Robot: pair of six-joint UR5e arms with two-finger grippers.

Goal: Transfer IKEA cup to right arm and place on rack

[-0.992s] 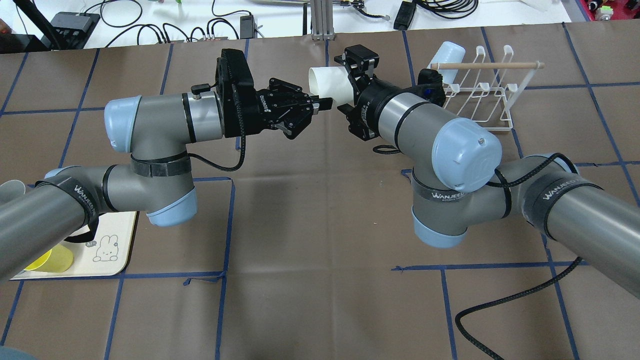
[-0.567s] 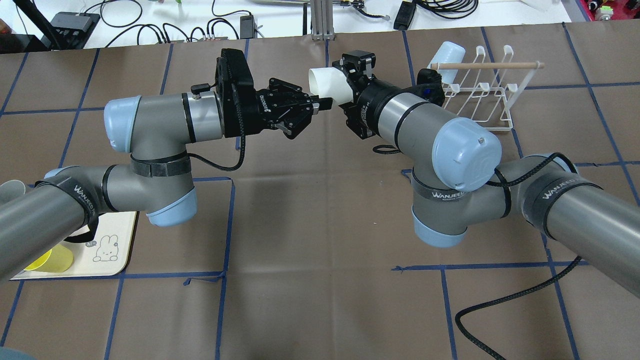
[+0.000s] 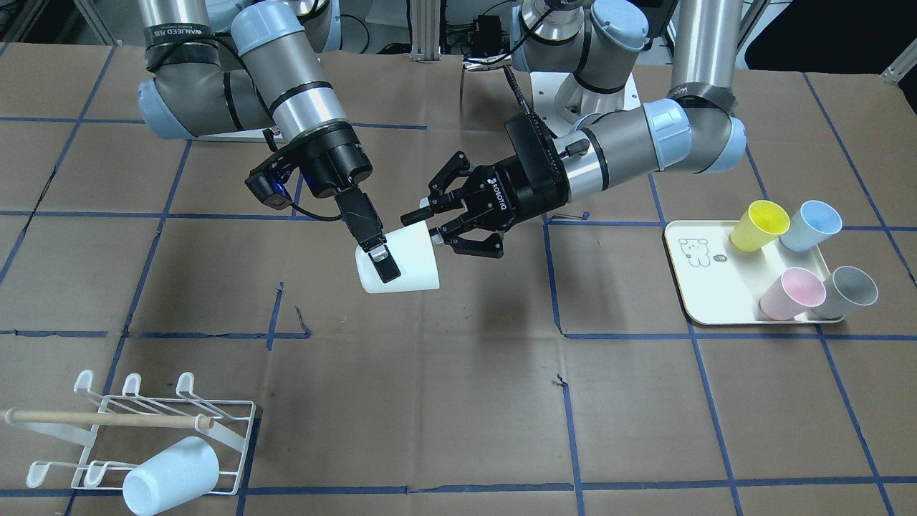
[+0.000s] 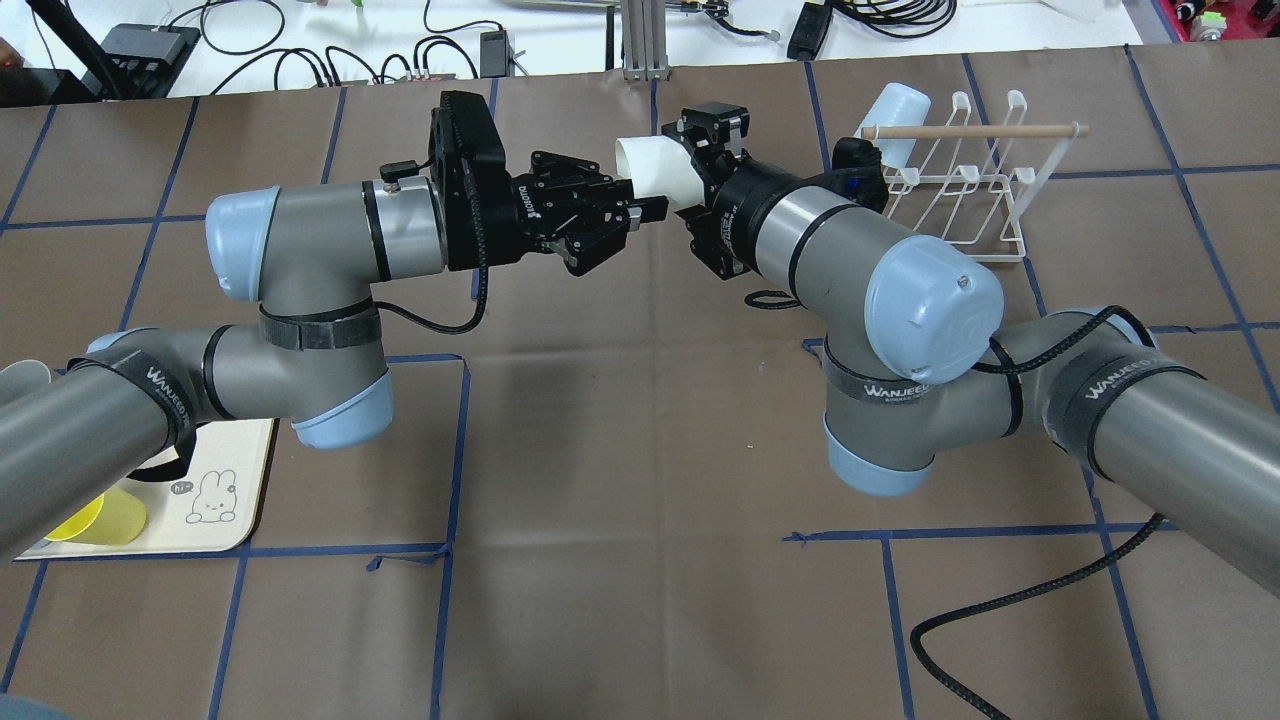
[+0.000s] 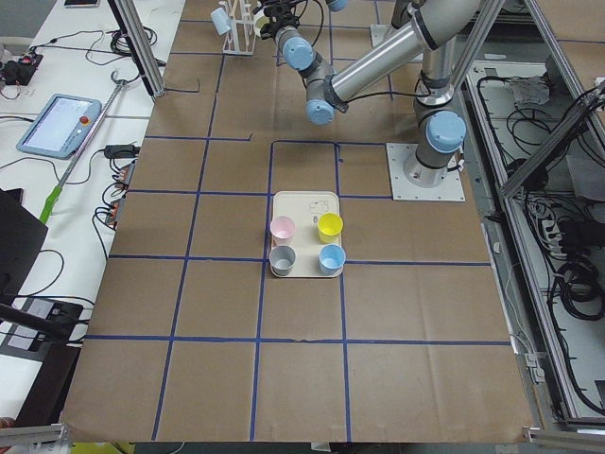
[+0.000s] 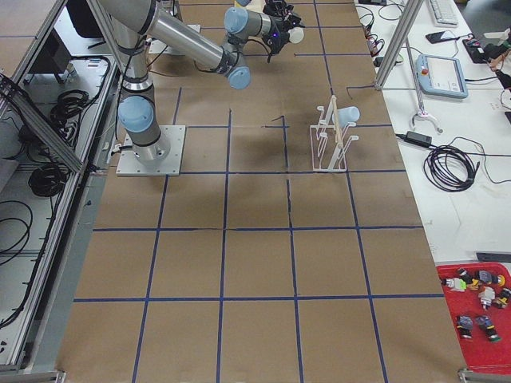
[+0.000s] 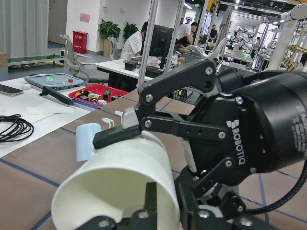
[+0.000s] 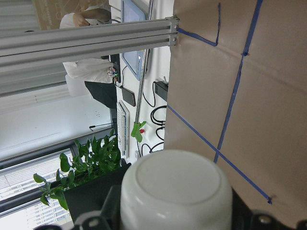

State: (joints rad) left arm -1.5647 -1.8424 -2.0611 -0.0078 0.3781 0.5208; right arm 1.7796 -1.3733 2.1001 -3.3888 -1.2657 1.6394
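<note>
We are holding white plastic cup (image 3: 412, 271) sideways mid-frame: left gripper pinching rim, right gripper clamping base

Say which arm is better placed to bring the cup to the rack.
Right. The right gripper clasps the white cup around its body, and the rack is on that arm's side. The left gripper only pinches the rim.
</note>
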